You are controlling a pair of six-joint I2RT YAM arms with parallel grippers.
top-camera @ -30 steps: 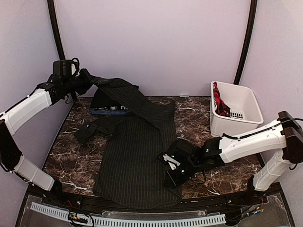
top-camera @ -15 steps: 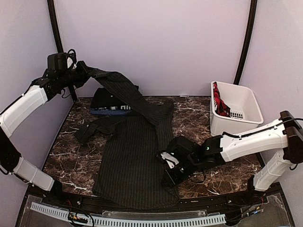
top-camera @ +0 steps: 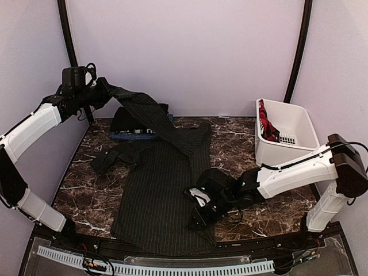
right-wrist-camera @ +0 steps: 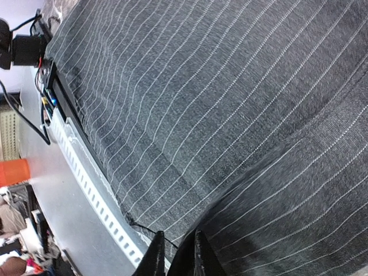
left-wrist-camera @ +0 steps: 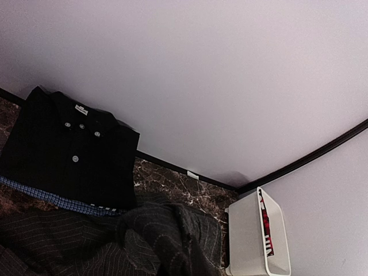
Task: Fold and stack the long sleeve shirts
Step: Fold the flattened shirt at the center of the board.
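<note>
Holds a sleeve of the pinstriped shirt [top-camera: 161, 195] aloft at the back left, left claw [top-camera: 99, 92] clamped on it, with the shirt's body spread flat down the middle of the surface [top-camera: 241, 144]. Rests the right claw [top-camera: 198, 215] low at the near right hem, fingertips nearly together; cannot tell whether pinching cloth. Shows a folded black shirt [top-camera: 127, 122] stacked on a blue shirt [top-camera: 133, 136] by the back wall.

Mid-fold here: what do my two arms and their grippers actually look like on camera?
Both the left arm and right arm have glossy white shell links joined by black joints. A thin black cable runs along the right one. The left gripper and right gripper are black; the right's fingers taper to slim dark tips.
</note>
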